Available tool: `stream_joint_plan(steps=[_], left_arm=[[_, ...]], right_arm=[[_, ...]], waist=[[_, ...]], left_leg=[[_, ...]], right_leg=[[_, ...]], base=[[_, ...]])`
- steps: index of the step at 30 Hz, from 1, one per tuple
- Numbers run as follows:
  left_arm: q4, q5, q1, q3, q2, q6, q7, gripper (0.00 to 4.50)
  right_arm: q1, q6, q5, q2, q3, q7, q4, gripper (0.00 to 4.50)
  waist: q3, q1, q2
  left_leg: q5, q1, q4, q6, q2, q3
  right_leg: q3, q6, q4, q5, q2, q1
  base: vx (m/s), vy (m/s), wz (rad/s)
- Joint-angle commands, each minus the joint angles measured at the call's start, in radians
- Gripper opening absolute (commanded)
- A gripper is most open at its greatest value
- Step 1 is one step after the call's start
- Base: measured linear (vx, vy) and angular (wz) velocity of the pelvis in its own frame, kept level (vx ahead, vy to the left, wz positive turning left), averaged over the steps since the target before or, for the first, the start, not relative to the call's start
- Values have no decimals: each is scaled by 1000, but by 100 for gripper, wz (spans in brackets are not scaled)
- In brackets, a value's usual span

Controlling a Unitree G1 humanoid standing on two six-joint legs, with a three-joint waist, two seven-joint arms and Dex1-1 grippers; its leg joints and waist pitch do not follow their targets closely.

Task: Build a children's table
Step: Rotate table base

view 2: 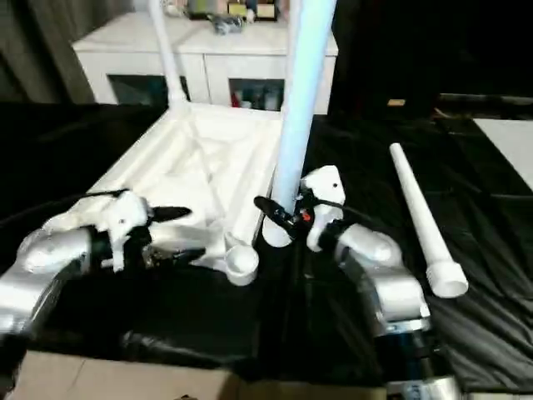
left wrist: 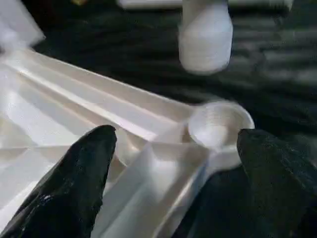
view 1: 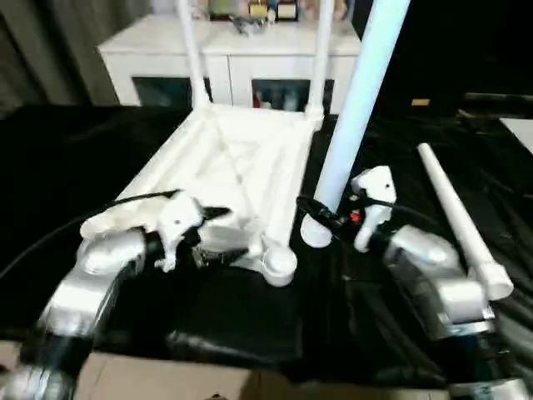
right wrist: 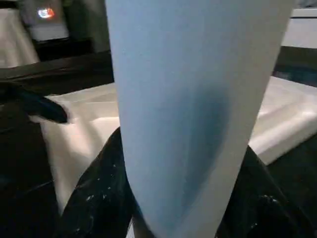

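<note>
At the left, the left gripper [view 1: 218, 232] is set against the near edge of the white plastic rectangular tabletop [view 1: 225, 167], which lies upside down, ribbed underside up, on the black-draped bench [view 1: 67, 167]. Its jaws are spread, one finger [left wrist: 74, 183] over the ribbing and the other beside the empty round near-right corner socket [view 1: 279, 265]; nothing is clenched between them. Two white tapered tube legs [view 1: 190, 50] are already stood in the far corner sockets.

To the right of the socket, a third long white tapered tube leg [view 1: 354, 117] is held nearly upright by the right gripper [view 1: 321, 218], its jaws clenched around the shaft low down. The threaded thick end of this leg hangs just beside and above the empty socket, not yet entered.

The step in hand is judged to be the seating of the third leg. For the next move the leg's end would need to be carried leftward over the socket, brought plumb, then lowered and turned, with the tabletop steadied.

Farther right, a fourth white tube leg [view 1: 458, 212] lies loose near the bench's right edge. Behind the bench a white glass-door cabinet [view 1: 250, 62] is seen.
</note>
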Motion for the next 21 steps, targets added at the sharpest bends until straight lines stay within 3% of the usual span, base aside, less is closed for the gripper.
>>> stream_joint_plan(steps=[1, 3, 4, 7, 8, 11, 13, 15, 16, 20, 21], left_arm=[[49, 25, -22, -25, 15, -27, -51, 435], [124, 38, -67, -47, 22, -48, -103, 435], [211, 73, -112, -68, 24, -94, -148, 435], [279, 101, -153, -83, 25, -133, -174, 398], [319, 109, -176, -90, 23, -157, -183, 398], [400, 128, -226, -108, 17, -199, -208, 356], [437, 137, -249, -117, 11, -211, -224, 354], [511, 157, -288, -131, -1, -248, -244, 332], [538, 169, -301, -136, -5, -274, -246, 319], [619, 191, -342, -150, -27, -313, -281, 300], [644, 200, -355, -160, -35, -326, -293, 285]], right_arm=[[-15, 9, 14, -12, 10, 45, -31, 186], [-16, 14, 18, -36, 17, 81, -28, 186], [-15, 20, 22, -63, 30, 109, -32, 186], [-15, 37, 35, -78, 35, 128, -48, 186], [-13, 42, 42, -82, 36, 137, -54, 186], [-12, 40, 39, -90, 43, 157, -54, 186], [-17, 36, 35, -90, 45, 164, -44, 186], [-25, 28, 32, -91, 49, 172, -28, 186], [-27, 27, 32, -93, 52, 175, -24, 186], [-31, 26, 32, -95, 63, 189, -18, 186], [-32, 24, 29, -94, 66, 191, -15, 186]], waist=[[-59, 0, 4], [-51, -7, 9], [-55, -7, 8], [-58, -8, 4], [-60, -8, -2], [-65, -4, -1], [-74, 1, -1], [-87, 6, -1], [-89, 8, 0], [-88, 13, 1], [-86, 16, 11]], left_leg=[[-219, 11, -94, -12, 69, -24], [-316, 6, -99, -24, 68, -24], [-341, 9, -100, -30, 67, -27], [-314, 4, -100, -29, 71, -27], [-290, 4, -96, -18, 70, -24], [-235, -1, -91, -3, 72, -20], [-159, -6, -84, 9, 74, -18], [-55, -11, -70, 44, 71, -13], [-34, -13, -68, 55, 72, -13], [-47, -18, -64, 84, 75, -10], [-62, -20, -62, 82, 77, -10]], right_leg=[[51, -165, -97, -264, -73, 28], [46, -176, -102, -357, -73, 22], [45, -166, -106, -392, -74, 22], [47, -180, -101, -334, -76, 23], [46, -195, -99, -292, -74, 21], [46, -224, -91, -209, -76, 24], [42, -252, -77, -88, -76, 29], [37, -279, -59, 93, -71, 29], [35, -288, -54, 137, -71, 28], [32, -312, -52, 169, -75, 26], [31, -314, -52, 150, -76, 22]], base=[[0, 0, 0], [0, 0, 0], [0, 0, 0], [0, 0, 0], [0, 0, 0], [0, 0, 0], [0, 0, 0], [0, 0, 0], [0, 0, 0], [0, 0, 0], [0, 0, 0]])
